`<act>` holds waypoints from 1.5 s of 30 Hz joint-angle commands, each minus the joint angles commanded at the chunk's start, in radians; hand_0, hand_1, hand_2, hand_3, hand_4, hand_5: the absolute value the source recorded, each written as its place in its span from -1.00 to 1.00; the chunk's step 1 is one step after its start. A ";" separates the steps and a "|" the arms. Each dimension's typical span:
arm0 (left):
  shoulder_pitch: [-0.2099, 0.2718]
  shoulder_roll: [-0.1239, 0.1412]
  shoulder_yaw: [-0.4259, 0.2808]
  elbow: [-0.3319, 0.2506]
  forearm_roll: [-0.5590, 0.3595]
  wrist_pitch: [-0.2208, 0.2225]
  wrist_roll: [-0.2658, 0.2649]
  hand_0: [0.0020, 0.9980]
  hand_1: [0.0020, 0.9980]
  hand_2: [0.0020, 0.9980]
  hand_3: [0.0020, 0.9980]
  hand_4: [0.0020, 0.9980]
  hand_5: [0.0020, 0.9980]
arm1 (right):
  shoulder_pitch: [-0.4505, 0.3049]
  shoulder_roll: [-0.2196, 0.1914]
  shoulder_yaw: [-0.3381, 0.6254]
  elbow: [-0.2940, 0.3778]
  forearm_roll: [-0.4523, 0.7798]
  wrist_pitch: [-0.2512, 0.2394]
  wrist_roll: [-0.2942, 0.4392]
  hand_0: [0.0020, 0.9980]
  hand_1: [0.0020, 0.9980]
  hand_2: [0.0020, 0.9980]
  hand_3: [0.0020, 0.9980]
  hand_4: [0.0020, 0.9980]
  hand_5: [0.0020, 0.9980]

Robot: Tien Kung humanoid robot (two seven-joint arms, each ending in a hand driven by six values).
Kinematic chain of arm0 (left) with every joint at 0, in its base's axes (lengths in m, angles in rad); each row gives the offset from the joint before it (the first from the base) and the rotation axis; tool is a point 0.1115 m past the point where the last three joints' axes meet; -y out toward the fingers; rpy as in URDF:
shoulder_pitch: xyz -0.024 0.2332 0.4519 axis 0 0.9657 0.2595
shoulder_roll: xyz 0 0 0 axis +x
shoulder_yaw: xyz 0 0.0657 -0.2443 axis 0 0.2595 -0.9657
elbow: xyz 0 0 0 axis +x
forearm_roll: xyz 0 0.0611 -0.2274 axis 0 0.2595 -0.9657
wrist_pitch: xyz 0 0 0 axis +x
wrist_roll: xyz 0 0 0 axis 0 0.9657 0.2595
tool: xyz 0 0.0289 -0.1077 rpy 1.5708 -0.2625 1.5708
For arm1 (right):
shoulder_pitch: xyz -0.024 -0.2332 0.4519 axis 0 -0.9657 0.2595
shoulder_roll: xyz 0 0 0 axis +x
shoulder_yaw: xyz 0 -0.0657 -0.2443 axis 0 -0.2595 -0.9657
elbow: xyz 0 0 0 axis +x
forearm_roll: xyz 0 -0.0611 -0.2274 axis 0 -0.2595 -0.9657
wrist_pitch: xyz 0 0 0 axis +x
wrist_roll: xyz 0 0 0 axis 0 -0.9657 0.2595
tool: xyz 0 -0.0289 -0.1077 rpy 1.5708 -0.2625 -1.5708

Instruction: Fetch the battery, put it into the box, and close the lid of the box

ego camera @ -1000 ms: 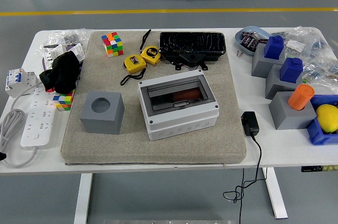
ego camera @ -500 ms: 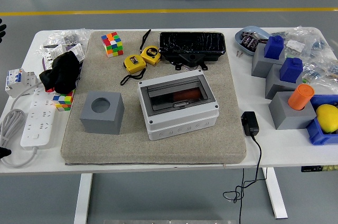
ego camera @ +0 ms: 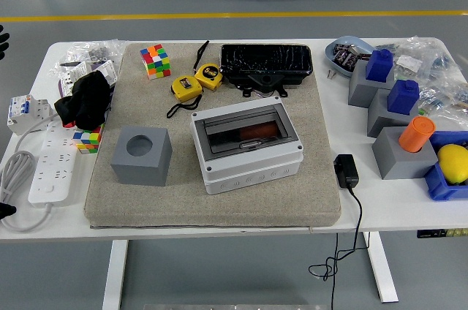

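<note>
The white box (ego camera: 246, 147) stands on the beige mat (ego camera: 212, 200) at the table's middle, its smoky clear lid (ego camera: 243, 129) lying down flat over it. Through the lid an orange-red object (ego camera: 257, 131) shows inside; I cannot tell whether it is the battery. Only black bits of my left hand (ego camera: 3, 210) show at the picture's left edge, far from the box. My right hand is out of view.
On the mat are a grey cube with a round hole (ego camera: 142, 155), two yellow tape measures (ego camera: 196, 82), a colour cube (ego camera: 154, 60) and a black tray (ego camera: 267, 65). Grey blocks with blue and orange pieces (ego camera: 398, 123) stand right. A power strip (ego camera: 51, 166) lies left.
A black tip has come into view at the upper left edge. The box and everything on the table have stayed put.
</note>
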 joint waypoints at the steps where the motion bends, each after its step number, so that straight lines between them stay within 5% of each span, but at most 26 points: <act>1: 0.000 0.000 0.001 0.000 0.000 0.000 0.001 0.69 0.68 0.64 0.64 1.00 1.00 | -0.001 0.000 -0.003 0.000 0.001 0.001 0.000 0.69 0.62 0.56 0.61 1.00 1.00; 45: -0.003 0.014 0.023 -0.022 0.037 -0.012 0.011 0.73 0.66 0.58 0.52 1.00 1.00 | 0.001 -0.007 -0.043 0.000 0.019 0.003 -0.007 0.68 0.61 0.56 0.61 1.00 1.00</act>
